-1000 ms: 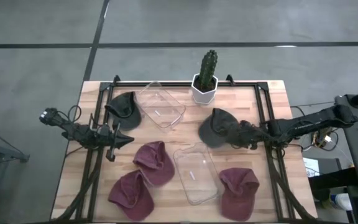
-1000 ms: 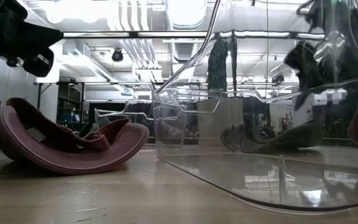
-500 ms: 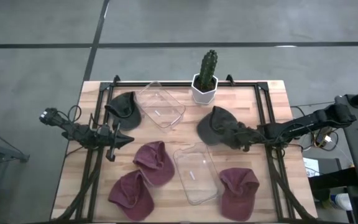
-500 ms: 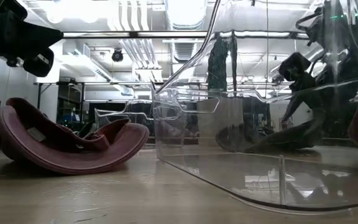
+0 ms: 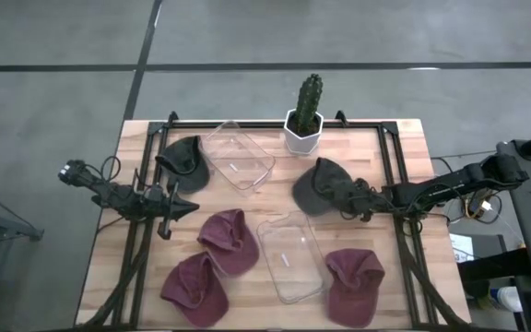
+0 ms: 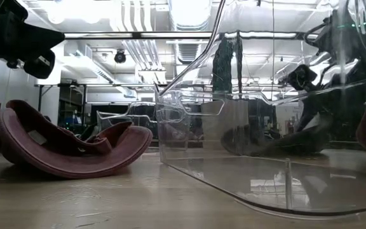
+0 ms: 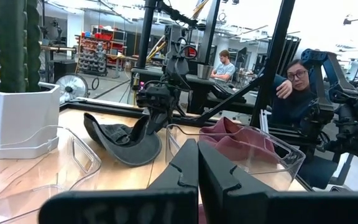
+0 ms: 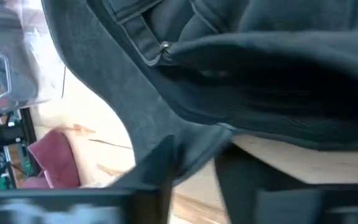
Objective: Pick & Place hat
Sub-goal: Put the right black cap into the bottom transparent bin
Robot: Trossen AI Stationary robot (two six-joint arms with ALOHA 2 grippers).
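Note:
A dark grey hat (image 5: 319, 187) lies right of the table's middle, and my right gripper (image 5: 356, 203) is shut on its right side. It also shows past the clear container in the low view (image 6: 278, 143). A second dark hat (image 5: 184, 162) lies far left. Three maroon hats (image 5: 230, 240) (image 5: 194, 290) (image 5: 354, 281) lie toward the near edge. My left gripper (image 5: 179, 208) hovers shut and empty at the table's left, its fingers closed together in its wrist view (image 7: 197, 168). My right gripper pinches a fold of the dark grey hat's edge (image 8: 197, 142) between its two fingers, on the side toward the table's right. The fingers come in low from the table's right, slanting down. That edge is drawn up (image 7: 146, 123), while the hat's far part rests on the table.
Two clear containers stand on the table, one far left of middle (image 5: 239, 157), one near the middle front (image 5: 290, 256). A potted cactus (image 5: 304, 116) stands at the far edge. A black frame (image 5: 390, 152) borders the table. People sit in the room beyond (image 7: 294, 78).
My right gripper has come down onto the dark grey hat's right edge and shut on it. The hat's held edge has bunched up slightly, and the rest has stayed in place.

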